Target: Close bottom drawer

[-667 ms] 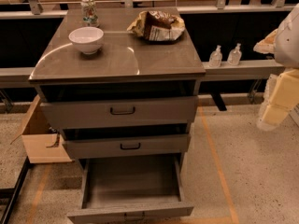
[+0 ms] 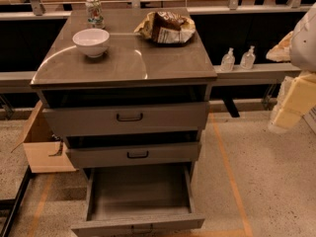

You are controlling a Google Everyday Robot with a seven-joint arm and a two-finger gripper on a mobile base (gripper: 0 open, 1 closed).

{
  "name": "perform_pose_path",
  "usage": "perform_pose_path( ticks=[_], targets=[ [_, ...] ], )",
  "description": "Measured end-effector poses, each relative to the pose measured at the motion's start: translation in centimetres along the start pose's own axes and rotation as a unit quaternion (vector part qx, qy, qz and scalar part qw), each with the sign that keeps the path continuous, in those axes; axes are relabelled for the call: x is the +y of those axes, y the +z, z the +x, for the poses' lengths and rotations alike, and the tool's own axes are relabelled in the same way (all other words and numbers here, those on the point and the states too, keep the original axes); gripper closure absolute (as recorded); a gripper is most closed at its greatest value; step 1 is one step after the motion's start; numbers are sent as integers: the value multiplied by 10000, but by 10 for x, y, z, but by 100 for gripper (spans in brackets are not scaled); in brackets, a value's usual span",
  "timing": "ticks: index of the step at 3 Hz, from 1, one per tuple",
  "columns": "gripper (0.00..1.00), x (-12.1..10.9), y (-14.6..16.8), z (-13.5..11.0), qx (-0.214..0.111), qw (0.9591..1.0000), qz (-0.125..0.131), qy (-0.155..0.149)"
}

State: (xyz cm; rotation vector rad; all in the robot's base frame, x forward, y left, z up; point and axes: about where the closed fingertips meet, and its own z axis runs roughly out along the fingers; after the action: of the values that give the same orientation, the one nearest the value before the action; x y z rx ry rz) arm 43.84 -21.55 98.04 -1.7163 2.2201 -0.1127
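The bottom drawer (image 2: 138,224) of the grey cabinet (image 2: 123,63) is pulled far out toward me. Its wide shallow tray (image 2: 139,191) is empty, and its slim front panel sits at the lower edge of the view. The middle drawer (image 2: 133,154) and the top drawer (image 2: 126,117) stand slightly out, with dark gaps above them. My gripper (image 2: 291,100) is the cream-coloured part of the arm at the right edge, about level with the top drawer and well apart from the cabinet.
On the cabinet top are a white bowl (image 2: 91,42), a can (image 2: 94,11) and a crumpled chip bag (image 2: 165,28). An open cardboard box (image 2: 42,147) lies on the floor at the left. Two small bottles (image 2: 237,59) stand on a shelf behind at the right. Orange tape (image 2: 229,177) runs along the floor.
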Motion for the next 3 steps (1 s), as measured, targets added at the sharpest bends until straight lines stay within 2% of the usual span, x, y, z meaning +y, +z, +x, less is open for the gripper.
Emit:
perform_pose_path(
  ticks=[1,2,3],
  targets=[
    [39,-3,14,0,-78,9998,162,-26],
    [62,4,66,8,-125,9994,281,-150],
    [85,26,127,19,-2,9992,360,-180]
  ],
)
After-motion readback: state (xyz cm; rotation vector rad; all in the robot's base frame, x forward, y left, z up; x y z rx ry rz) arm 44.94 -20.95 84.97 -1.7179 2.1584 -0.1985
